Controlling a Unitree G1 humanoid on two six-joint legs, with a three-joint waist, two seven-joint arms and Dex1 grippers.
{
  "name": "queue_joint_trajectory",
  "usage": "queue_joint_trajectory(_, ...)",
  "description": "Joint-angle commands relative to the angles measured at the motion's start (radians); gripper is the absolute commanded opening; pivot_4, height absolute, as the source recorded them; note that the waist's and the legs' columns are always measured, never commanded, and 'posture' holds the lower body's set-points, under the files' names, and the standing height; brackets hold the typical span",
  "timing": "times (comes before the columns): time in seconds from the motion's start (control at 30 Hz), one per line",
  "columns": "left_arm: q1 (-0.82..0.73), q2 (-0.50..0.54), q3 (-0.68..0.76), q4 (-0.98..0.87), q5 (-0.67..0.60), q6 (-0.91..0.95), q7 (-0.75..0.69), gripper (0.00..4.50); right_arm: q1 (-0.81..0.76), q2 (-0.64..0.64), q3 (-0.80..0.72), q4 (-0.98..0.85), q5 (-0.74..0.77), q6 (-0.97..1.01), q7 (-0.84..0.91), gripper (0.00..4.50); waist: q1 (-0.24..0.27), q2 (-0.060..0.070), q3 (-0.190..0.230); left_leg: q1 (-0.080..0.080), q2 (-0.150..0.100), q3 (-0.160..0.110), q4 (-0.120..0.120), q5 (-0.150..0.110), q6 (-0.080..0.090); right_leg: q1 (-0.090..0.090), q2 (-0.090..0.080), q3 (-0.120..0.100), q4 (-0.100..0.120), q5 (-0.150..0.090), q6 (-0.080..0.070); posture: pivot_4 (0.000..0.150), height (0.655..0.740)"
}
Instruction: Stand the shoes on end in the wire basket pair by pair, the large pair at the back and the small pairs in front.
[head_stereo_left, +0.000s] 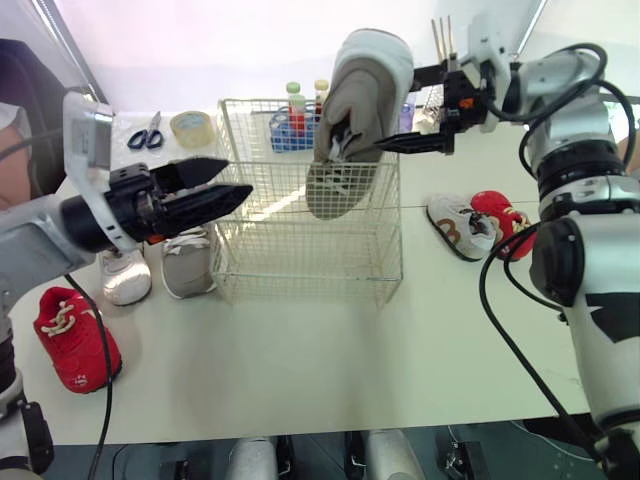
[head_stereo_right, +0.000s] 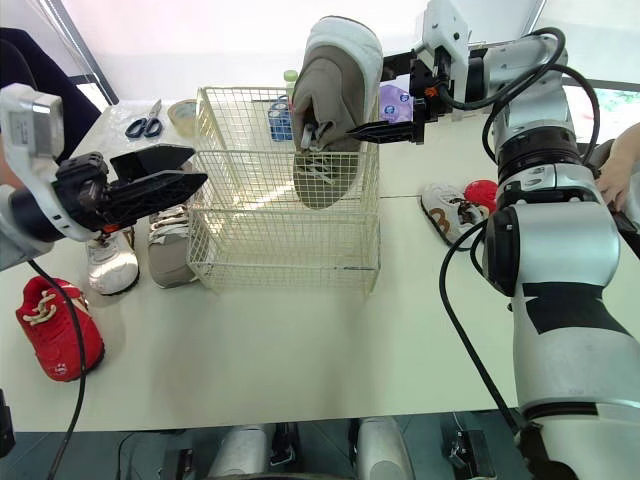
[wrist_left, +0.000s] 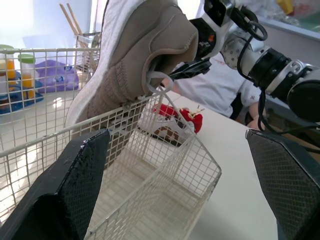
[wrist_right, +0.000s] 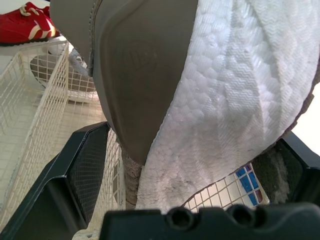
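A large beige shoe (head_stereo_left: 358, 110) with a white sole hangs toe-down over the back right of the white wire basket (head_stereo_left: 300, 265), its toe inside. My right gripper (head_stereo_left: 388, 110) is shut on its heel end; the sole lies between the gripper's own fingers (wrist_right: 87, 165). My left gripper (head_stereo_left: 225, 185) stands open just left of the basket, holding nothing. The other beige shoe (head_stereo_left: 187, 260) lies left of the basket beside a small white shoe (head_stereo_left: 125, 278) and a red shoe (head_stereo_left: 77, 338). Right of the basket lie a white shoe (head_stereo_left: 455, 225) and a red shoe (head_stereo_left: 500, 218).
Behind the basket stand a blue rack of bottles (head_stereo_left: 292, 125), a purple thing and a wire holder with sticks. Scissors (head_stereo_left: 147, 133) and a tape roll (head_stereo_left: 190, 127) lie at the back left. A person's hand (head_stereo_right: 620, 160) rests at the far right.
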Motion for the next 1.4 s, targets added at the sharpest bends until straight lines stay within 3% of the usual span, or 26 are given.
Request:
queue_joint_trajectory(0.03,0.007,0.003,0.029,-0.023,-0.004,-0.018,0.007,4.50,-0.033,-0.063,-0.009,-0.009,-0.009,-0.010,-0.016,4.45,0.002,0.000,0.000,0.000,0.000,0.000,0.000,0.000,0.000,0.000,0.000,0.000,0.000,0.000,0.000,0.150,0.7352)
queue_joint_trajectory(0.37,0.063,0.006,0.049,0.009,0.009,-0.018,0.011,4.50,0.032,-0.130,-0.011,-0.025,-0.027,-0.057,-0.137,4.45,-0.003,0.000,0.000,0.001,0.000,0.000,0.000,0.000,-0.001,0.001,0.000,0.000,0.000,0.000,0.000,0.150,0.7352)
queue_joint_trajectory(0.5,0.055,0.012,0.101,0.081,0.014,-0.026,0.057,4.50,0.018,-0.261,-0.049,-0.027,-0.038,-0.029,-0.294,4.45,0.007,0.001,0.000,0.000,0.000,0.000,0.000,0.001,-0.001,0.000,0.000,0.000,0.001,0.000,0.000,0.150,0.7352)
queue_joint_trajectory(0.63,0.017,0.087,0.187,0.222,0.062,-0.035,0.087,4.50,0.044,-0.348,-0.083,-0.105,-0.012,-0.045,-0.358,4.45,0.017,0.000,0.001,-0.001,0.000,0.000,0.000,0.000,-0.001,-0.001,-0.001,0.000,-0.001,0.000,0.000,0.150,0.7352)
queue_joint_trajectory(0.7,-0.016,0.130,0.182,0.321,0.148,-0.054,0.115,4.50,0.071,-0.337,-0.138,-0.210,0.092,0.071,-0.282,4.45,0.007,0.000,0.001,0.000,0.000,0.000,-0.001,0.000,-0.001,0.000,-0.001,0.000,-0.001,0.000,0.000,0.150,0.7352)
queue_joint_trajectory(0.77,-0.043,0.177,0.148,0.421,0.264,-0.081,0.119,4.50,0.126,-0.323,-0.214,-0.416,0.275,0.324,-0.187,4.45,-0.009,0.001,0.001,0.003,0.000,0.001,-0.001,0.000,-0.001,0.002,0.000,0.000,-0.001,0.000,0.000,0.150,0.7352)
queue_joint_trajectory(0.83,-0.046,0.212,0.088,0.489,0.368,-0.100,0.079,4.50,0.255,-0.327,-0.276,-0.730,0.522,0.637,-0.134,4.45,-0.011,0.001,0.000,0.005,0.001,0.000,-0.002,0.001,-0.003,0.003,0.001,0.001,0.001,0.000,0.000,0.150,0.7352)
queue_joint_trajectory(0.9,-0.044,0.242,-0.007,0.549,0.431,-0.060,-0.010,4.50,0.439,-0.324,-0.269,-1.116,0.800,0.975,-0.162,4.45,0.001,0.001,0.000,0.005,0.001,0.000,-0.004,0.002,-0.004,0.002,0.001,0.001,0.002,0.000,-0.001,0.150,0.7352)
queue_joint_trajectory(1.0,-0.065,0.255,-0.143,0.604,0.522,-0.026,-0.119,4.50,0.604,-0.296,-0.221,-1.419,0.956,1.162,-0.278,4.45,0.007,0.001,-0.001,0.005,0.002,-0.002,-0.007,0.003,-0.005,0.001,0.001,0.000,0.002,-0.001,-0.002,0.150,0.7352)
queue_joint_trajectory(1.07,-0.095,0.238,-0.211,0.648,0.598,-0.060,-0.169,4.50,0.656,-0.285,-0.200,-1.522,1.016,1.223,-0.325,4.45,0.009,0.000,0.000,0.003,0.001,-0.001,-0.007,0.003,-0.005,-0.002,0.000,-0.001,0.002,-0.001,-0.003,0.150,0.7352)
queue_joint_trajectory(1.17,-0.166,0.192,-0.309,0.740,0.702,-0.103,-0.248,4.50,0.714,-0.304,-0.124,-1.620,0.982,1.228,-0.336,4.45,0.032,-0.001,-0.001,0.001,0.000,-0.001,-0.004,0.002,-0.003,-0.003,-0.001,-0.001,0.001,-0.001,-0.003,0.150,0.7352)
queue_joint_trajectory(1.4,-0.373,0.027,-0.435,1.055,0.929,-0.243,-0.351,4.50,0.818,-0.344,0.043,-1.710,0.798,1.095,-0.303,4.45,0.048,-0.005,-0.003,-0.004,0.000,0.000,0.004,-0.005,0.008,-0.003,-0.003,-0.003,0.000,-0.001,-0.003,0.150,0.7352)
